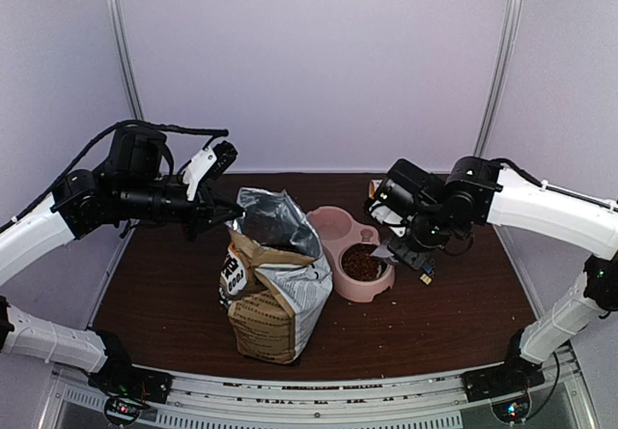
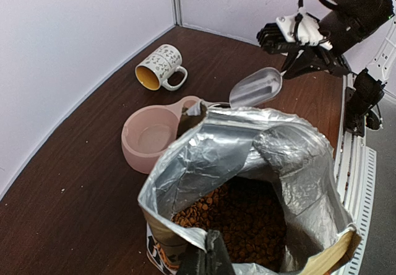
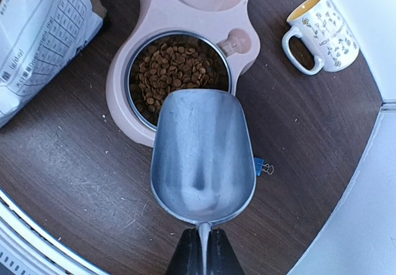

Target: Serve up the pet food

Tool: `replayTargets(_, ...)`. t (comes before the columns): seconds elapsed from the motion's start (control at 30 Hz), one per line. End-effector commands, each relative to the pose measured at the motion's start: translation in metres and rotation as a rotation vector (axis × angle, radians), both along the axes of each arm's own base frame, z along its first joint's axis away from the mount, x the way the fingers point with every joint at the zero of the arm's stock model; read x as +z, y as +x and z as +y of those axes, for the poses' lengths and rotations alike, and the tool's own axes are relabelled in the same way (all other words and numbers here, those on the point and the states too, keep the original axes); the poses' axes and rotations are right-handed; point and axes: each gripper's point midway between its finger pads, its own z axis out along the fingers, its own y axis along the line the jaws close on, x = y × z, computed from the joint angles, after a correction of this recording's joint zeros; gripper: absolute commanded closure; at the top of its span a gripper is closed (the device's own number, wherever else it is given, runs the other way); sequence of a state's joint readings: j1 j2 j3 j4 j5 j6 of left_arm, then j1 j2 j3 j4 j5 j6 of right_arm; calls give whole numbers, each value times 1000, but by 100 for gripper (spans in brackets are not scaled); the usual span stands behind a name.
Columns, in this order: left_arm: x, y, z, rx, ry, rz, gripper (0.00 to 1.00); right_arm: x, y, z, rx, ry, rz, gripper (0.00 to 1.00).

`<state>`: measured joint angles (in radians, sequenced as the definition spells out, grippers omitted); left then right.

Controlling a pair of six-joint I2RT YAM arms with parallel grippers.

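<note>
We judge the pour done: right tool (image 3: 201, 247) clamps the empty scoop (image 3: 203, 157), kibble (image 3: 173, 70) just ahead of it; next, refill from the bag (image 2: 291, 157) left tool (image 2: 207, 250) pinches.

The scoop (image 3: 202, 154) hides some pet food (image 3: 173, 70); the bag (image 3: 43, 33) is cropped.

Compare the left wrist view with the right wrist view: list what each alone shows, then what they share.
Left wrist only: reddish-brown kibble inside the open foil-lined kraft bag, and the pink double bowl's empty compartment in full. Right wrist only: kibble filling the bowl's steel-lined compartment, a small blue binder clip, and the grey metal scoop's empty inside. Both: bag, bowl, scoop and a patterned white mug.
</note>
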<state>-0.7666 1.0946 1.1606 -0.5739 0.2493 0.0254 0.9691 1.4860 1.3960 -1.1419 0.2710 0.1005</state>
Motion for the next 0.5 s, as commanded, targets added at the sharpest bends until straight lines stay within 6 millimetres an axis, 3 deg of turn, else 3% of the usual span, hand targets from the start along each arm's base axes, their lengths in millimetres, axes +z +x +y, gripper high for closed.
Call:
replayTargets(0.0,35,12,5,39,-68,-121,100,46,7,-2,-29,131,-137,100)
replayTargets(0.23,34,12,6,39,-66,-120,100,71,4,-1,-2,258,-229,100)
replayTargets(0.47,33,14,6,47,-62,-122,100,114,-27,26,181,462,-418,100)
